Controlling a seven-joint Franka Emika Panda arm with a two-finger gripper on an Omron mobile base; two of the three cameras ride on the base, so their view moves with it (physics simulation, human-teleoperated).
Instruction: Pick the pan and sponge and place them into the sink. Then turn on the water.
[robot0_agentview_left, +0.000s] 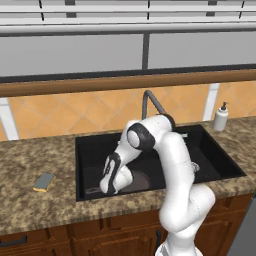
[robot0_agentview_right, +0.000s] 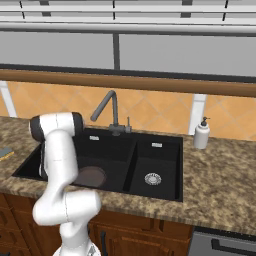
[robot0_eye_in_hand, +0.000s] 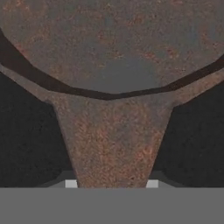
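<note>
- sponge (robot0_agentview_left: 44, 182) lies flat on the speckled granite counter (robot0_agentview_left: 30, 155), well to the left of the sink, scrub face up, touching nothing else; in the right base view a sliver of it shows at the far left edge.
- sink (robot0_agentview_left: 220, 165) is black and set into the counter, a large basin on the left and a narrower one on the right with a round silver drain (robot0_agentview_right: 152, 178).
- pan (robot0_agentview_right: 91, 176) sits in the large basin, a round brown-grey disc on the basin floor, partly hidden by the arm in the left base view.
- gripper (robot0_agentview_left: 107, 190) reaches down into the large basin at the pan's near-left side; in the hand view its two tips sit on either side of the pan's handle (robot0_eye_in_hand: 113, 144), pinching it where it widens into the rim.
- faucet (robot0_agentview_right: 109, 111) stands tall and dark behind the divider between the basins, its spout angled over the large basin.
- soap bottle (robot0_agentview_right: 201, 134) stands upright on the counter to the right of the sink, near the tiled wall.
</note>
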